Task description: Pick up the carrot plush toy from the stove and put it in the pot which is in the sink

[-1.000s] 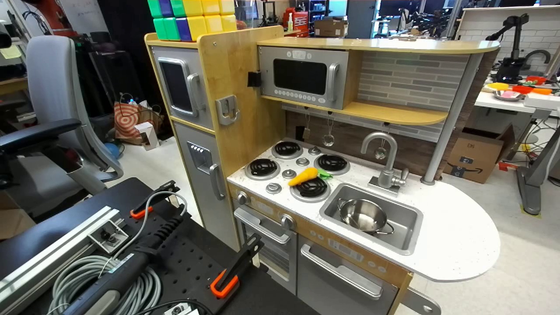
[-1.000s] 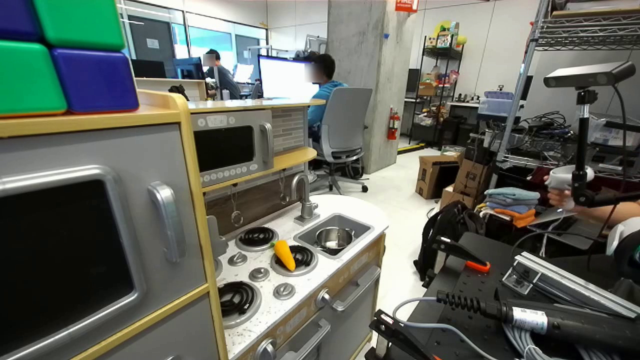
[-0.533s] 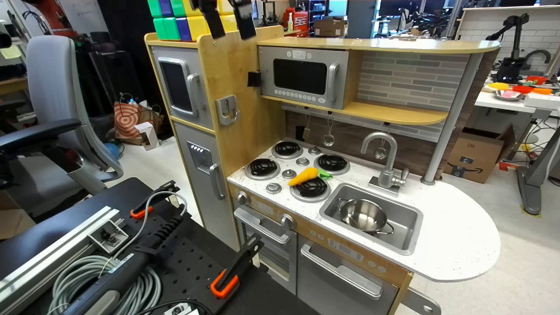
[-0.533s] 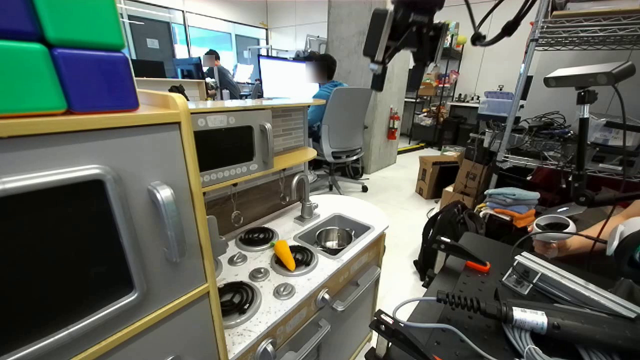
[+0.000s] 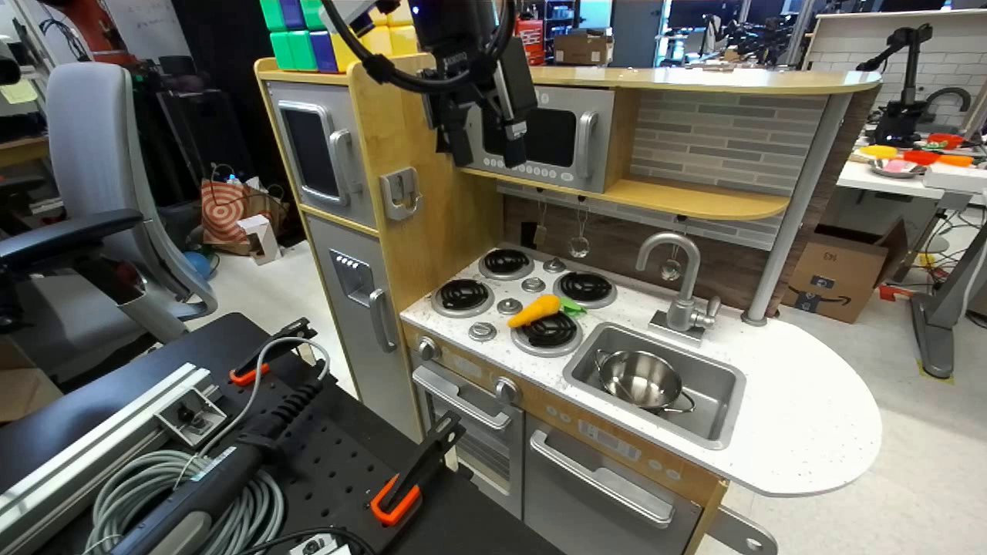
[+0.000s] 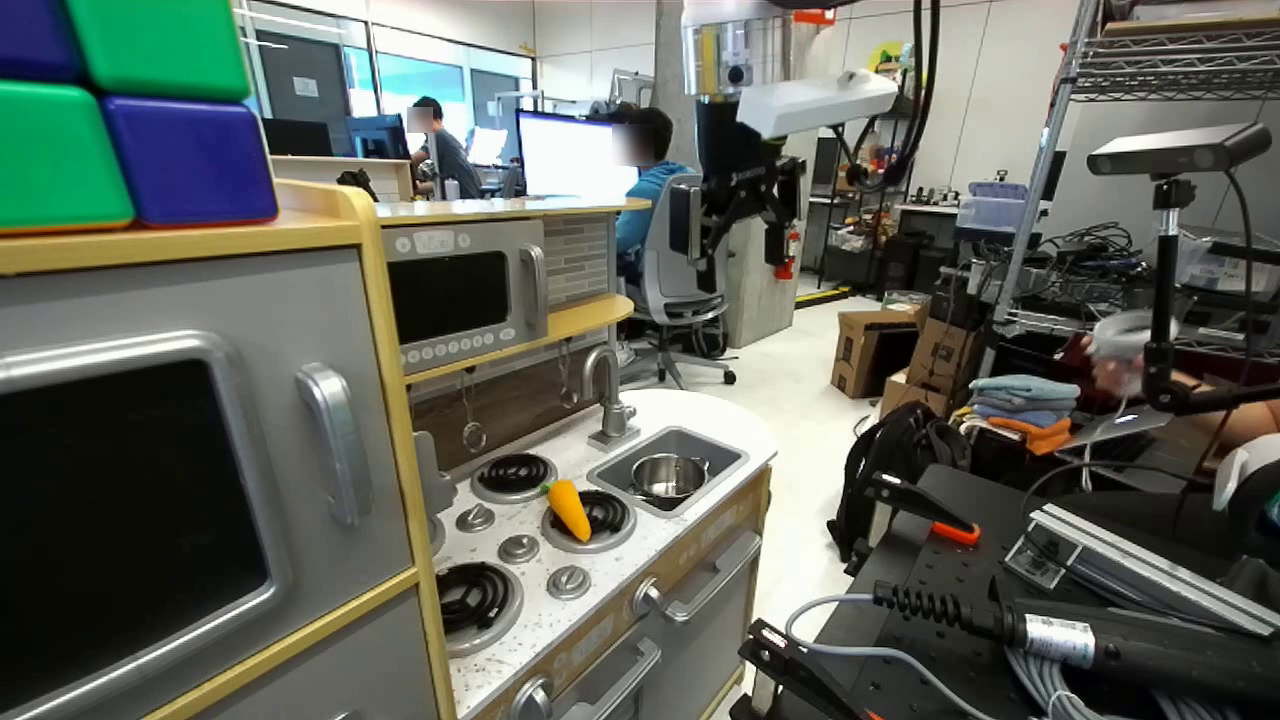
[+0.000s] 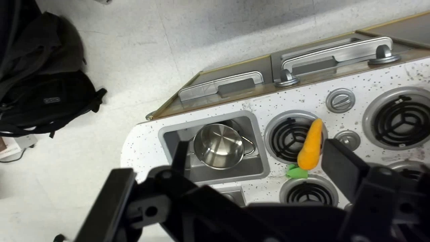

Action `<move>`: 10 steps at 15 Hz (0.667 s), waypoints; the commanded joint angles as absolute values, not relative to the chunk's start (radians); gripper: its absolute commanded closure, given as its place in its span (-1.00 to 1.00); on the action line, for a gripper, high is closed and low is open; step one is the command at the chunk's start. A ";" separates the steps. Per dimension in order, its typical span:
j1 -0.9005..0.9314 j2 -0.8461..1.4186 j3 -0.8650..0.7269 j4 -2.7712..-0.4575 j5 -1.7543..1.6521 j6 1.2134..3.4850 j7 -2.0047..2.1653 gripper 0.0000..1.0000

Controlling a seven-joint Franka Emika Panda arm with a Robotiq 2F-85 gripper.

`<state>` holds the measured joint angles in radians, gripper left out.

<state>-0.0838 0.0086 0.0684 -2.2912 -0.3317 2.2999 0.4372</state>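
The carrot plush toy (image 5: 536,311) lies on the white stove (image 5: 446,327), partly across the burner nearest the sink; its green leaves point to the back burner. It also shows in the exterior view (image 6: 569,510) and in the wrist view (image 7: 310,148). The silver pot (image 5: 641,381) sits open side up in the steel sink (image 5: 725,408); the wrist view shows the pot (image 7: 219,146) fully in the basin. My gripper (image 5: 487,156) is open and empty, high above the counter; it also shows in the exterior view (image 6: 742,270). In the wrist view its fingers (image 7: 256,148) are wide apart.
A curved faucet (image 5: 682,270) rises behind the sink. A toy microwave (image 5: 590,154) and a wooden shelf (image 5: 694,198) overhang the back of the counter. A tall wooden cabinet (image 5: 432,177) borders the stove. A black table (image 5: 331,455) holds cables and clamps.
One second ago the arm was out of both exterior views. The open gripper has come in from the top and moved down. The carrot and pot have not moved.
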 commanded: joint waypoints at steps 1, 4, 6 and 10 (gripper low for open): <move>-0.054 0.022 0.033 -2.270 -0.330 2.287 0.435 -1.00; -0.053 0.027 0.031 -2.251 -0.330 2.269 0.435 -1.00; -0.046 0.039 0.033 -2.263 -0.321 2.311 0.454 -1.00; -0.013 0.238 0.037 -2.173 -0.280 2.394 0.483 -1.00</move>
